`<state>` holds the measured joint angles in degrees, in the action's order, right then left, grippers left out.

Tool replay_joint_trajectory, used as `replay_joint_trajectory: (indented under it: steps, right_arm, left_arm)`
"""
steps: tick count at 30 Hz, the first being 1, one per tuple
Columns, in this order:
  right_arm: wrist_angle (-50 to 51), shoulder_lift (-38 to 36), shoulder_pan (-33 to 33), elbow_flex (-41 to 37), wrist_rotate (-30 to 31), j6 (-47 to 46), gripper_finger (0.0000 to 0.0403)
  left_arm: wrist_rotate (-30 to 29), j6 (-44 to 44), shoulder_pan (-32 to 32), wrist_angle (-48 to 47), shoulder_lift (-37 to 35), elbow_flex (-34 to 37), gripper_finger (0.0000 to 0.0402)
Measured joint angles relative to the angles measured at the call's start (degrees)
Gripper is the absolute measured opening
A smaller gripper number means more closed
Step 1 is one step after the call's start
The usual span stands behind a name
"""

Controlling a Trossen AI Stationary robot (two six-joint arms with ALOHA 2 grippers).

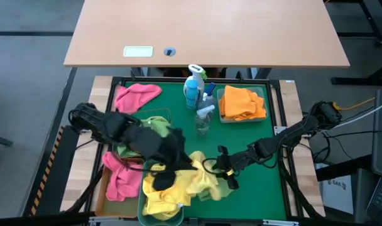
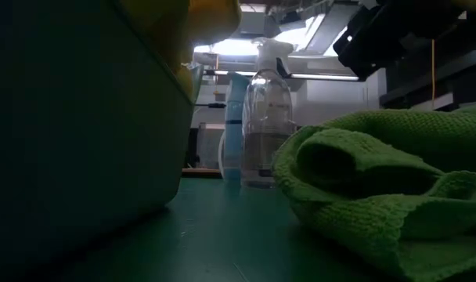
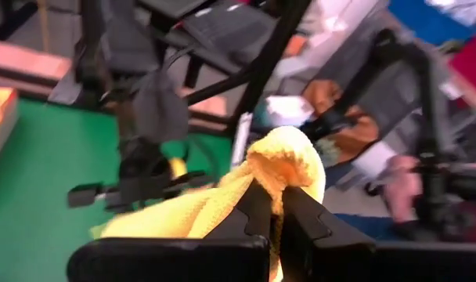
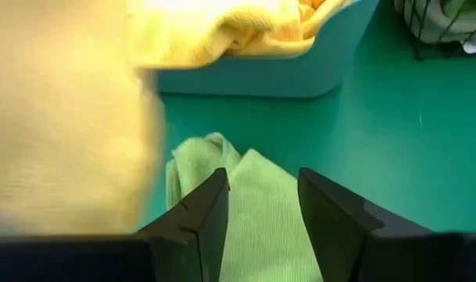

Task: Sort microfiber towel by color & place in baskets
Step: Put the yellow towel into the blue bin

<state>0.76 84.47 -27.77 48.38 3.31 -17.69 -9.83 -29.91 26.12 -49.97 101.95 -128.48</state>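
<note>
Overhead arrangement on the large green tray (image 1: 260,182), taken as landmark. The left hand (image 3: 275,205), reaching over the tray's near-left part, is pinched shut on a fold of a yellow towel (image 3: 281,160), directly above the teal basket (image 1: 154,216) at the tray's near edge, where more yellow cloth is heaped. The right hand (image 4: 263,205) hovers over the tray's near centre, its 2 fingers (image 4: 203,215) parted and gripping nothing, just above a green towel (image 4: 257,227) lying on the tray floor beside the teal basket. Only the right wrist view shows this gap; the low view shows the green towel's folds close up. Toward the tray's far side stand 3 spray bottles (image 1: 196,85), with orange towels (image 1: 241,103) in the clear basket (image 1: 265,115) beside them.
</note>
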Motion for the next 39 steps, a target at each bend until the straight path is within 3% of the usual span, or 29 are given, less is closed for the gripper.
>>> replay_joint_trajectory:
  steps: [5,9,17,24,29,34,39]
  right_arm:
    - [1.06,0.00,0.04,0.00,0.02,0.00,0.0156]
    - [1.24,0.00,0.04,0.00,0.02,0.00,0.0156]
    - [1.27,0.00,0.04,0.02,-0.47,0.00,0.0156]
    - [1.27,-0.02,0.04,0.04,-0.98,0.00,0.0156]
    - [1.29,-0.02,0.04,0.04,-0.98,0.00,0.0156]
    - [1.31,-0.07,0.04,0.04,-0.98,0.00,0.0156]
    - [1.34,-0.07,0.04,0.06,-0.98,0.00,0.0156]
  left_arm:
    - [-0.22,-3.18,4.43,-3.42,-0.07,-6.67,0.0000]
    - [-1.63,-7.39,8.23,-5.58,-1.88,-5.99,0.0000]
    - [-10.23,-17.24,16.27,-17.62,-3.39,-6.55,0.0000]
    - [-18.81,-21.00,19.35,-24.05,-2.15,-5.90,0.0000]
    - [-19.31,-21.00,19.20,-24.39,0.12,0.06,0.0000]
    - [-19.06,-21.45,19.20,-23.14,2.85,10.54,0.0000]
    - [-13.56,-25.68,19.18,-16.41,4.91,23.51,0.0000]
